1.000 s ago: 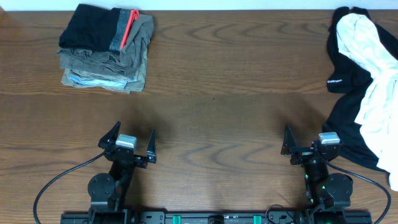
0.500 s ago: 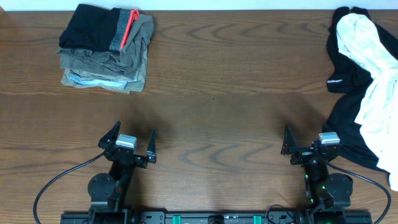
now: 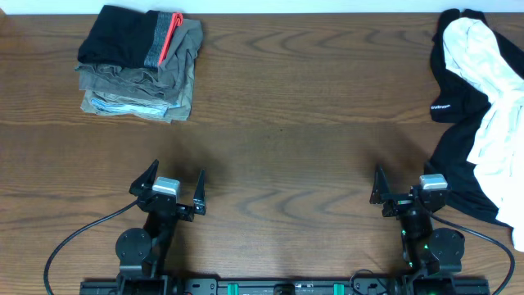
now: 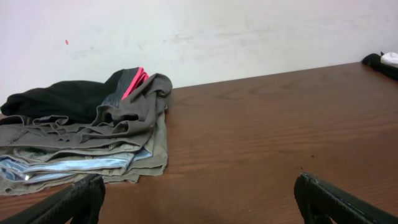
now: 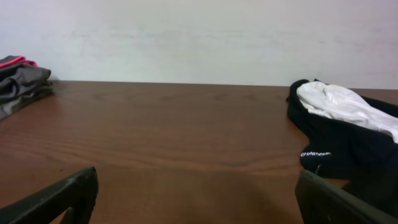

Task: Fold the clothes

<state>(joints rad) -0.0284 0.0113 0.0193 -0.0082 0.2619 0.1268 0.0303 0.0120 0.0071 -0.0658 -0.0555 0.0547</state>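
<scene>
The crumpled heap of black and white garments (image 3: 479, 106) lies unfolded at the right edge of the brown wooden table (image 3: 311, 106). A folded stack of black, olive and pink-trimmed clothes (image 3: 139, 61) sits at the far left. The left gripper (image 3: 173, 184) and right gripper (image 3: 412, 190) hover at the near edge, fingers spread and empty, unmoved since before. The wrist views show the white wall (image 5: 199, 37).

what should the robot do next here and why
Probably reach the right gripper, open and empty, toward the unfolded pile at the right edge and grasp the white garment lying on top. The stack far left is already folded, and the pile lies nearest the right arm.
</scene>
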